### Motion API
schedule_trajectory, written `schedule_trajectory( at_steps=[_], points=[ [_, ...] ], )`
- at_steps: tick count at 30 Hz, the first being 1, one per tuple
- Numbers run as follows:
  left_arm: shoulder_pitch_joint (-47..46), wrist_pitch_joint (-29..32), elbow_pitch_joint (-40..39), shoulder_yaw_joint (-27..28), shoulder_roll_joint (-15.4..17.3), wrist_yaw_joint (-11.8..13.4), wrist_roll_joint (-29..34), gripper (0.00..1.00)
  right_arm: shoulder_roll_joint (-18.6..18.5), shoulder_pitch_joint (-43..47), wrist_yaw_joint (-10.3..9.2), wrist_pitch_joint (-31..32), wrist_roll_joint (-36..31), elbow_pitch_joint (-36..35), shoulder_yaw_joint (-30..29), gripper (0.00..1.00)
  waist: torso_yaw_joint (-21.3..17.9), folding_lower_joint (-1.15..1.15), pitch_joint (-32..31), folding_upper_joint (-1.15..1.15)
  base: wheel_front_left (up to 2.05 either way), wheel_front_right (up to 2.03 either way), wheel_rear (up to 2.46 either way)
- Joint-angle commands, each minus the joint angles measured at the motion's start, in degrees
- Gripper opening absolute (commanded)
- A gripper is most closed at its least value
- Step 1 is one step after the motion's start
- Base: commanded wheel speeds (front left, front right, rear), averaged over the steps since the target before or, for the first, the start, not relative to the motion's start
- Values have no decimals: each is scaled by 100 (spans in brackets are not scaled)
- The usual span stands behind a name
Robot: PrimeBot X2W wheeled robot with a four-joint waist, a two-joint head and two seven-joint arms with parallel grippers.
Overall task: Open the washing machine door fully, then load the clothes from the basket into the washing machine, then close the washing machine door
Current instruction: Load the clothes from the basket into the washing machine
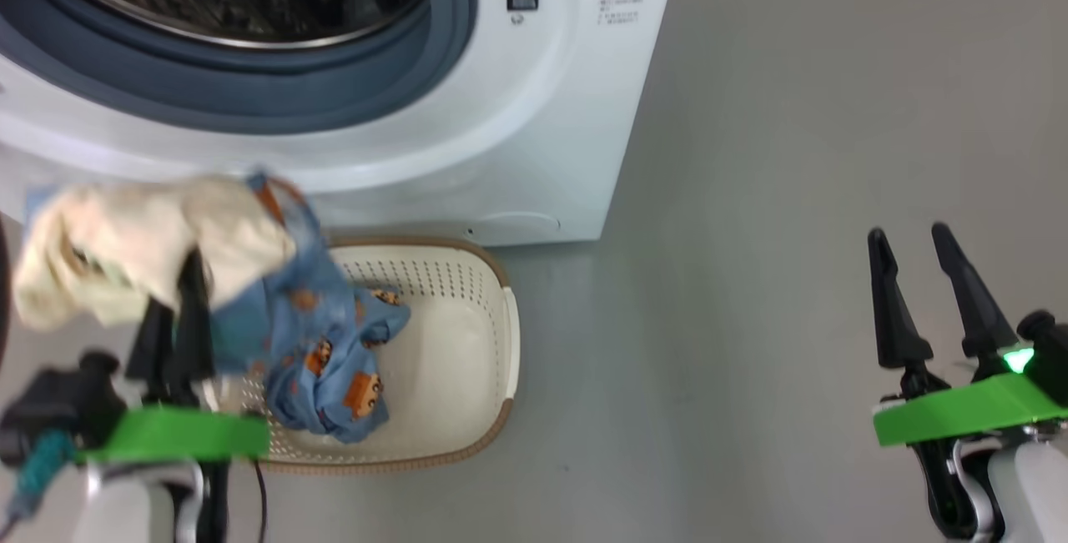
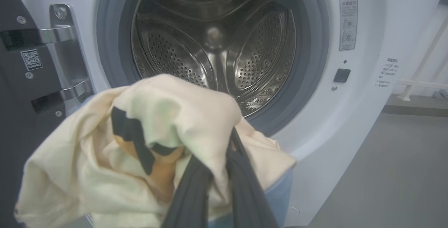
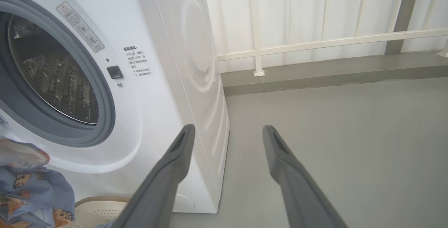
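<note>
The left pincer [image 1: 179, 318] clenches the clothes [image 1: 250, 276] mid-bunch, a soft, light, floppy bundle hanging just above the basket [image 1: 509, 343], its tail dangling inside and likely to snag, while the right pincer [image 1: 908, 233] gapes released, well right of it.

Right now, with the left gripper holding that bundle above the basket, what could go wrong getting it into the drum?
1. Of the clothes in the left gripper, the blue garment hangs low over the basket; it could slip free or snag the rim on the lift.
2. The cream piece drapes over the fingers, so it may cling on release.
3. Trailing cloth might lie across the grey gasket and get pinched at closing.
</note>
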Motion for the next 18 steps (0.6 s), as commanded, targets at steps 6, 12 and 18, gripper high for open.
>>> schedule_trajectory(
  at_steps=[6, 12, 18],
  points=[
    [-1274, -60, 249, 199, 349, -37, 179, 0, -2, -373, 26, -45, -58, -170, 110, 100, -195, -1, 639, 0, 0, 0, 0],
    [-2518, -57, 943, 140, 568, -46, 236, 0, 80, -641, 26, -45, -39, -199, 138, 100, -355, -1, 1092, 0, 0, 0, 0],
    [-3786, -45, 1892, -13, 678, -63, 213, 0, 154, -880, 26, -45, -18, -217, 151, 100, -495, -1, 1474, 0, 0, 0, 0]
  ],
)
